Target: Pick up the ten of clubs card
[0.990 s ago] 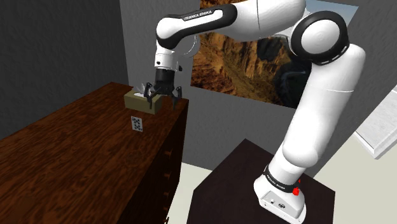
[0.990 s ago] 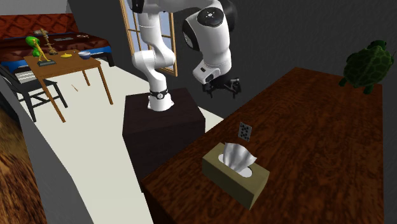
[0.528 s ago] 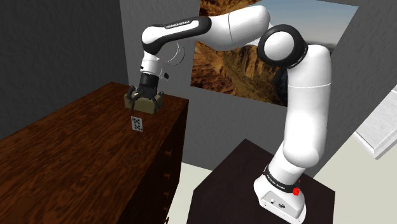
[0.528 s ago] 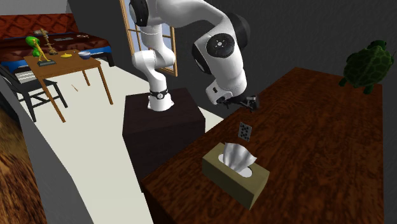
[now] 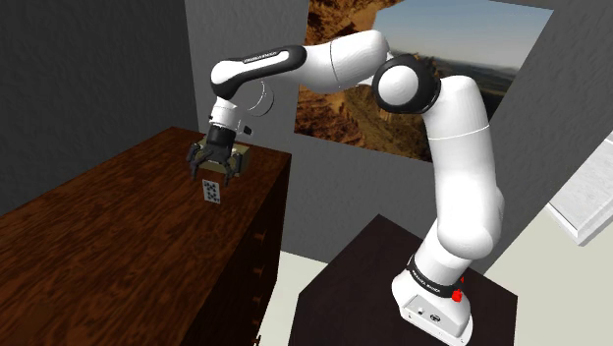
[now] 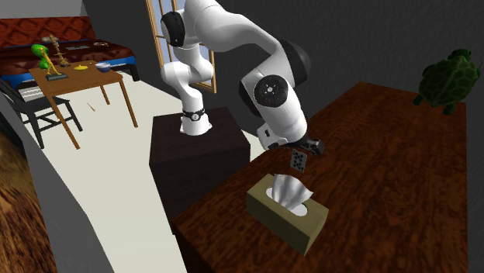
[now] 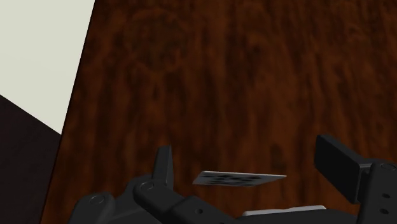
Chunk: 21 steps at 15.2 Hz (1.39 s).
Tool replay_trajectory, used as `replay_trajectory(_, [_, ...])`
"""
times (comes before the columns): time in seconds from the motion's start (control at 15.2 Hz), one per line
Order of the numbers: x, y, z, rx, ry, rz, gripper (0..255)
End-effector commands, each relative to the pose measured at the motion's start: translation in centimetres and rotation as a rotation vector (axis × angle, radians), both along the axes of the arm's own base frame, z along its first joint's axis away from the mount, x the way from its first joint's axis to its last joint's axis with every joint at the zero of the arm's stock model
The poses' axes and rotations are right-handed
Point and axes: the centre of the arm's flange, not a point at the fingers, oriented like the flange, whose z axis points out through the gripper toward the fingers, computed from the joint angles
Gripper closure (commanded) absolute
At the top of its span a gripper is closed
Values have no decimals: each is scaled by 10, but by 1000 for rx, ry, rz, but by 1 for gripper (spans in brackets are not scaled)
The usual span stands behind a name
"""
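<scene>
Fingers (image 7: pixel 164 167) of the all-black two-finger gripper (image 7: pixel 246 156) stand apart, clasping nothing. The small white rectangular card with black pips (image 7: pixel 240 179) lies flat between and below them, untouched, on the dark brown wooden dresser top (image 7: pixel 210 76); it seems to stretch along their closing line.

light: dim, flat | brightest: white arm (image 5: pixel 467 177), pale floor (image 6: pixel 124 171) | tabletop (image 7: pixel 222 76): dark, grain perhaps slightly blurred
</scene>
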Motion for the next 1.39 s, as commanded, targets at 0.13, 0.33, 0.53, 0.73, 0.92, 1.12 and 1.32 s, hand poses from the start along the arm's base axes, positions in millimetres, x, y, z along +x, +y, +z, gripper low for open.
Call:
replay_trajectory(0.13, [-1,1,-19,0,0,-1,0])
replay_trajectory(0.33, [-1,1,-18,0,0,-1,255])
replay_trajectory(0.53, [0,1,-18,0,0,-1,255])
replay_trajectory(0.73, [0,1,-18,0,0,-1,255])
replay_trajectory(0.92, [-1,1,-14,0,0,-1,255])
replay_trajectory(1.12, [-1,1,2,0,0,-1,255])
replay_trajectory(1.32, [-1,1,18,0,0,-1,255])
